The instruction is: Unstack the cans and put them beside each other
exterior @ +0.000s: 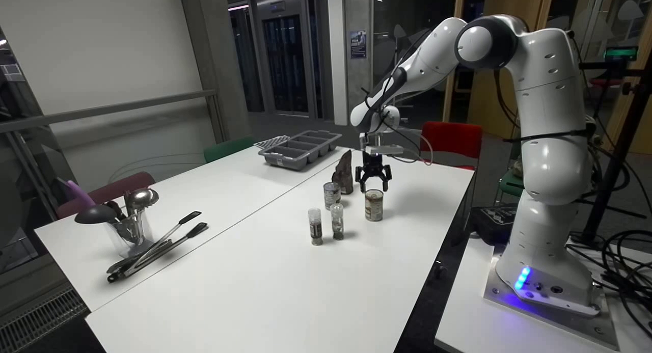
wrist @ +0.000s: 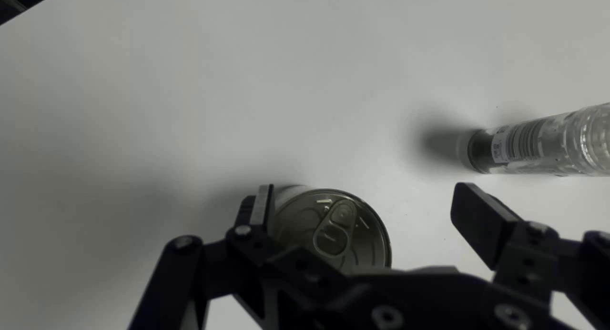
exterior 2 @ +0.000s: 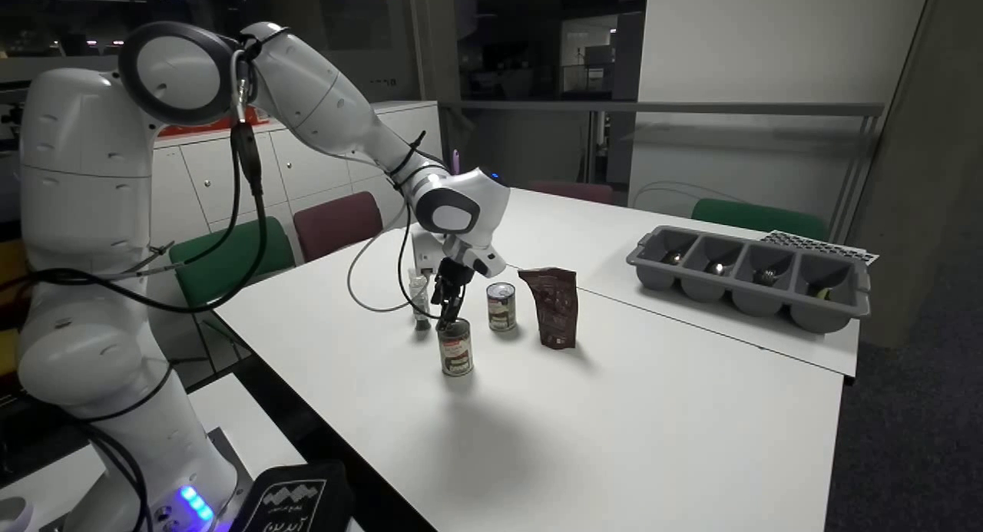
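nearby, metal tongs (exterior: 159, 251) lie at the near left of a white table (exterior: 244, 292) in an exterior view, just beside a clear container (exterior: 136, 247) of utensils. two small bottles (exterior: 315, 226) stand upright toward the middle, just to the near left of a labelled can (exterior: 374, 210). a black gripper (exterior: 374, 185) hangs over that upright can, its jaws spread wide; in the wrist view the lid shows between the fingers, close to one of them, and whether they touch cannot be told. a second can (exterior: 332, 195) stands beyond to the left, apart from its mate, its foot partly hidden by a bottle, with a dark pouch (exterior: 344, 174) close behind. a gray compartment tray (exterior: 290, 163) and a patterned sheet (exterior: 271, 142) sit toward the far edge, a red chair (exterior: 452, 141) at far right.
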